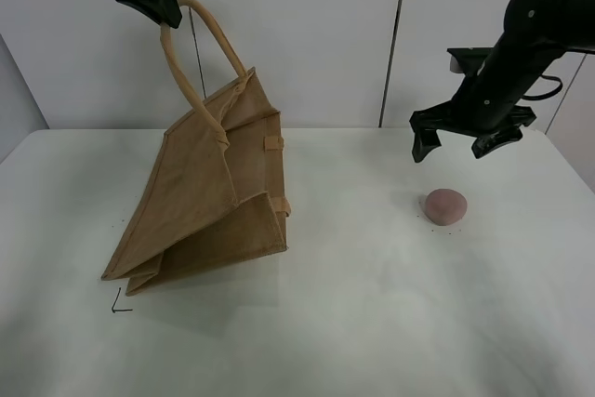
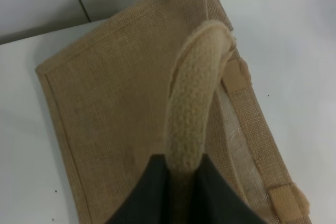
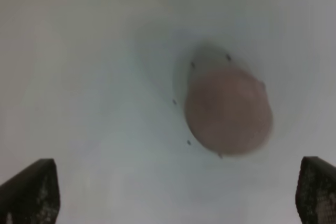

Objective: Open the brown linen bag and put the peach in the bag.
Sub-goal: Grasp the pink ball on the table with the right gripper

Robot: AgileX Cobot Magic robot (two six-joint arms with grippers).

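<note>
The left gripper (image 2: 184, 174) is closed on one beige handle (image 2: 195, 93) of the brown linen bag (image 1: 204, 202). The handle is pinched between the two dark fingers (image 2: 149, 195), and the bag hangs tilted beneath those jaws with its bottom edge resting on the white table (image 1: 372, 313). The right gripper (image 1: 454, 149) has its jaws spread wide with nothing between them. The peach (image 1: 444, 205) sits on the table below that gap, nearer one fingertip than the other, touching neither, and well apart from the bag.
</note>
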